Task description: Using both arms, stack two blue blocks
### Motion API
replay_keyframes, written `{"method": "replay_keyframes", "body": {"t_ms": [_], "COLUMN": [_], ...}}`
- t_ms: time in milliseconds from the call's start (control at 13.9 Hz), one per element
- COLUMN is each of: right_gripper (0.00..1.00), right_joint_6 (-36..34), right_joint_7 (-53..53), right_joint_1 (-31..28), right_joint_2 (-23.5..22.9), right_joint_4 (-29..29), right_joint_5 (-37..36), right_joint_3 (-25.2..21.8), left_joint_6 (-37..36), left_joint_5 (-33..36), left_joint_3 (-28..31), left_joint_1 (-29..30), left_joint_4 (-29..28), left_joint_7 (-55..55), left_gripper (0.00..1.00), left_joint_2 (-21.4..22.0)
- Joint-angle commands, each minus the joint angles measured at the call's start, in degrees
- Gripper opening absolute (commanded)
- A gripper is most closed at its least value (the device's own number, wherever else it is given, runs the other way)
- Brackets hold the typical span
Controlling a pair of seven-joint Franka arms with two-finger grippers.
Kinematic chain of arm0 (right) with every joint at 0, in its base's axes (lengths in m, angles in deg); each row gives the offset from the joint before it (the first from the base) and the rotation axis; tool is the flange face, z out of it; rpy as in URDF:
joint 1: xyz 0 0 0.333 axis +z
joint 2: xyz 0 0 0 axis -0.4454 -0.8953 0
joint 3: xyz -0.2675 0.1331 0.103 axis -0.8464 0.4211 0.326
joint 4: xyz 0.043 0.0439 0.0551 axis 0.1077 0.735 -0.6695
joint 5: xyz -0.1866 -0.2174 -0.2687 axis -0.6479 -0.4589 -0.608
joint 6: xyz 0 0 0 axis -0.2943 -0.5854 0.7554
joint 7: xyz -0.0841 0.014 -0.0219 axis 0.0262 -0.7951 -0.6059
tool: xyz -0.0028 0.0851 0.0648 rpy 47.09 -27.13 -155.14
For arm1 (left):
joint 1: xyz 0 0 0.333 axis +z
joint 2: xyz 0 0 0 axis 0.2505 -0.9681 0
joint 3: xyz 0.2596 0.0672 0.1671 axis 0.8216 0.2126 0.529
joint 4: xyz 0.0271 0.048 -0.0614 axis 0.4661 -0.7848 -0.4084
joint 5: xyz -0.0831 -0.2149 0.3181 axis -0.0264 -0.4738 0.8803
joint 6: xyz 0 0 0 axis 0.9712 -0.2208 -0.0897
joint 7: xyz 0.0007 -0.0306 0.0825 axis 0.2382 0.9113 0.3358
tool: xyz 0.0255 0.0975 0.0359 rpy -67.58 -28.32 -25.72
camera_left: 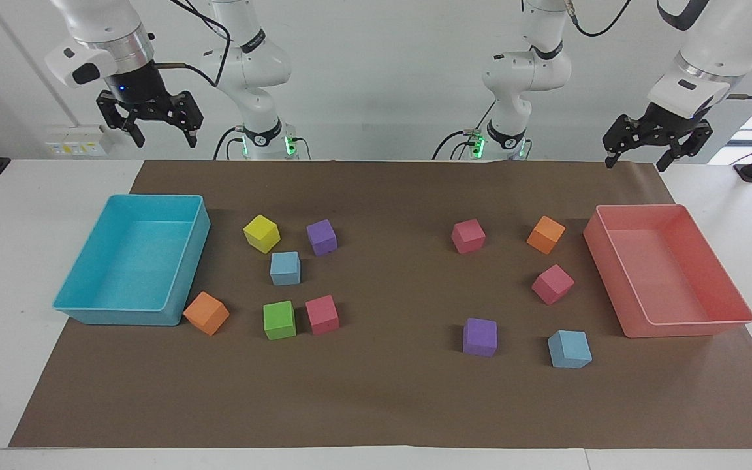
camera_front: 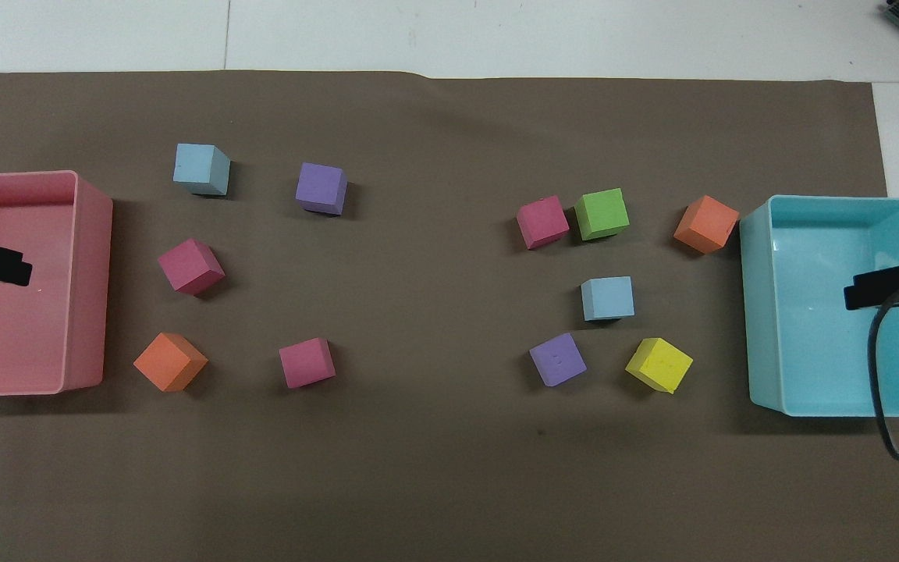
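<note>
Blue blocks (camera_left: 284,268) (camera_left: 570,348) are set well apart on the brown mat (camera_left: 389,391), unstacked.
One is ringed by yellow at 11 o'clock, purple at 1, green at 6; the other sits beside a purple cube toward the left arm's end. Both grippers (camera_left: 640,153) (camera_left: 162,131) are held raised, jaws apart.

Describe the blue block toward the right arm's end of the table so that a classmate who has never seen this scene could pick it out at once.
Start at the turquoise tray at the right arm's end of the table. Beside it is a cluster of six cubes. The blue block sits in the middle of that cluster, just farther from the robots than the yellow cube and purple cube, and it is the only sky-blue one there.
</note>
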Motion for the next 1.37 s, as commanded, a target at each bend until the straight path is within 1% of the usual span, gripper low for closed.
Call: {"method": "replay_keyframes", "body": {"t_ms": [0, 144, 287, 431, 503, 862, 1078, 1150, 1293], "right_gripper": [1.00, 1.00, 1.00, 1.00, 1.00, 1.00, 1.00, 1.00, 1.00], "right_joint_6": [0.00, 0.35, 2.62, 7.36, 9.12, 19.40, 23.98, 26.60, 33.10], "right_joint_7": [1.70, 1.79, 1.61, 1.52, 1.44, 0.39, -3.65, -5.49, -7.52], "right_joint_1": [-0.68, -0.50, -0.33, 0.02, 1.16, 6.52, 9.42, 10.30, 11.28], "right_joint_2": [0.95, 2.18, 2.62, 2.45, 1.93, -3.25, -7.29, -8.87, -9.51], "right_joint_4": [0.73, 3.09, 6.17, 9.25, 10.22, 15.40, 17.34, 17.96, 21.63], "right_joint_5": [0.03, 0.12, 0.56, 0.74, 0.74, 0.91, 0.91, 0.91, 0.91], "right_joint_3": [0.90, 0.90, 0.90, 1.16, 1.34, 1.34, 1.34, 1.34, 1.34], "left_joint_6": [0.23, 0.23, 0.23, 0.23, 0.23, 0.23, 0.23, 0.23, 0.23], "left_joint_5": [0.51, 0.51, 0.51, 0.51, 0.51, 0.51, 0.51, 0.51, 0.51], "left_joint_3": [-0.50, -0.50, -0.50, -0.50, -0.50, -0.50, -0.50, -0.50, -0.50], "left_joint_1": [0.85, 0.85, 0.85, 0.85, 0.85, 0.85, 0.85, 0.85, 0.85], "left_joint_4": [-0.79, -0.88, -0.88, -0.88, -0.88, -0.88, -0.88, -0.79, -0.79], "left_joint_7": [0.02, 0.02, 0.02, 0.02, 0.02, 0.02, 0.02, 0.02, 0.02], "left_gripper": [1.00, 1.00, 1.00, 1.00, 1.00, 1.00, 1.00, 1.00, 1.00], "left_joint_2": [1.01, 1.01, 1.01, 1.01, 1.01, 1.01, 1.01, 1.01, 1.01]}}
